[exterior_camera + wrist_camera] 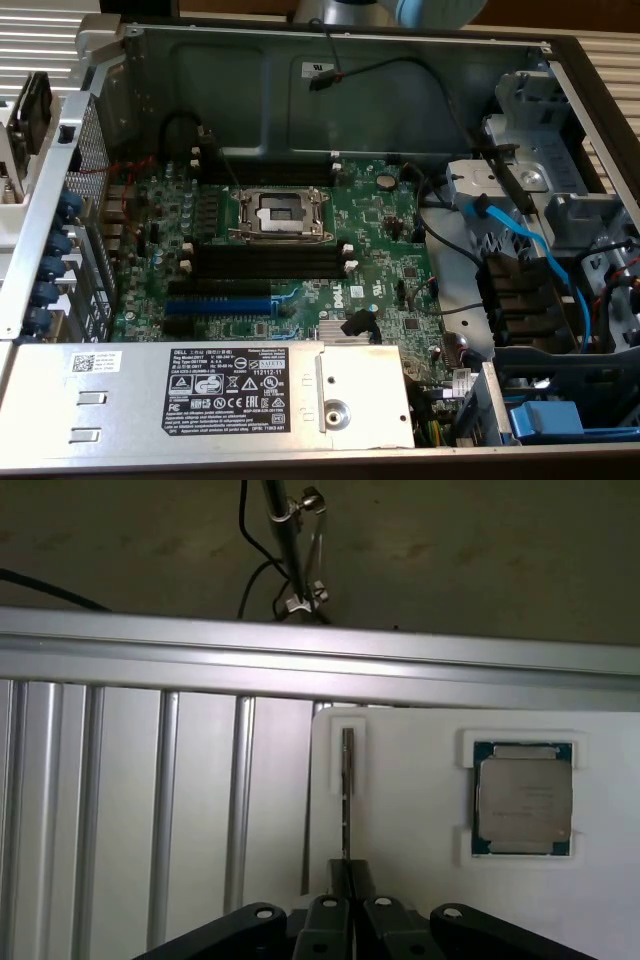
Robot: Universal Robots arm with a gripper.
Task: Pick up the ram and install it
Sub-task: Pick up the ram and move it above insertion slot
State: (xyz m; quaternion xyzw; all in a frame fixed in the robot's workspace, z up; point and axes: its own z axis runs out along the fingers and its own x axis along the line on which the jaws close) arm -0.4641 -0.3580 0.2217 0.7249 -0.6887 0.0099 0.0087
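Observation:
In the wrist view the ram [346, 780] stands on edge in a narrow groove of a white holder tray [410, 780], so it looks like a thin dark strip. My gripper [349, 868] sits at the near end of the stick, its two fingers pressed together with the ram's edge between them. In the exterior view the open computer case holds the green motherboard [380, 230], and its long black memory slots [268, 262] with white end clips lie bare below the CPU socket [278, 213].
A processor chip [522, 798] rests in a second pocket of the white tray. Ribbed aluminium table profiles [130, 810] lie beside the tray. In the case are a blue expansion slot [218, 303], a labelled power supply [200, 395], blue cables [520, 240] and drive bays.

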